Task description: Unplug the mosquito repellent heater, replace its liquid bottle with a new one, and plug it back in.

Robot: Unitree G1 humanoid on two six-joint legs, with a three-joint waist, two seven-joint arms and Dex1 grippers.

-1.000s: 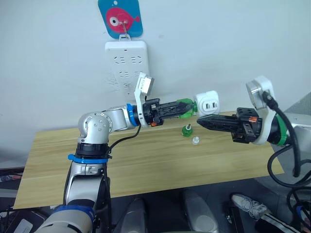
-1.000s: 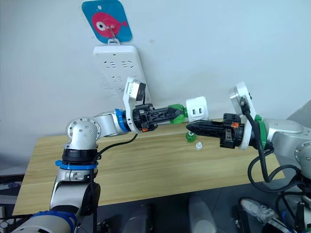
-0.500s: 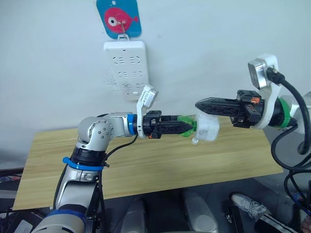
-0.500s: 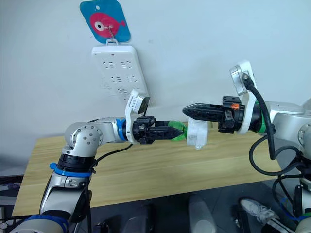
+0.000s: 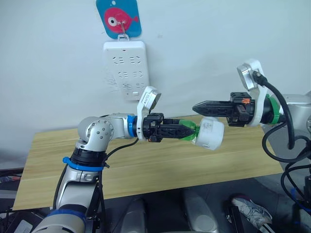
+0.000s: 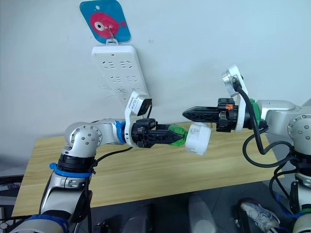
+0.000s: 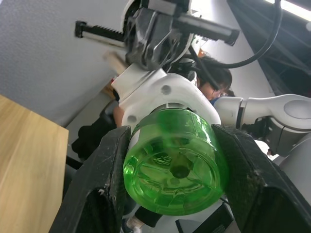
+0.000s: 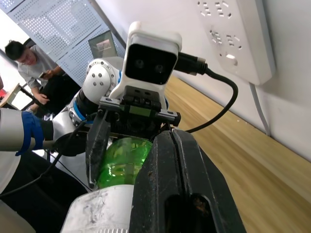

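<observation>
My left gripper (image 5: 191, 131) is shut on a green liquid bottle (image 5: 187, 130), held level above the wooden table (image 5: 146, 165). The white mosquito repellent heater (image 5: 210, 133) sits on the bottle's far end, unplugged and in the air. In the left wrist view the bottle's round green base (image 7: 175, 165) lies between my two fingers, with the heater (image 7: 165, 94) behind it. My right gripper (image 5: 196, 104) is shut and empty. It points left, with its tip just on the wall side of the heater and apart from it. The right wrist view shows bottle (image 8: 121, 160) and heater (image 8: 99, 213) beside its fingers (image 8: 175, 194).
A long white power strip (image 5: 125, 68) hangs on the wall under a blue hanger with a pink fish on it, up and left of both grippers. A seated person (image 8: 29, 53) appears in the wrist views. A shoe (image 5: 245, 204) shows on the floor at the right.
My left arm moved the bottle and heater away from the wall and turned them. My right gripper moved slightly towards the wall, to just behind the heater, staying shut.
</observation>
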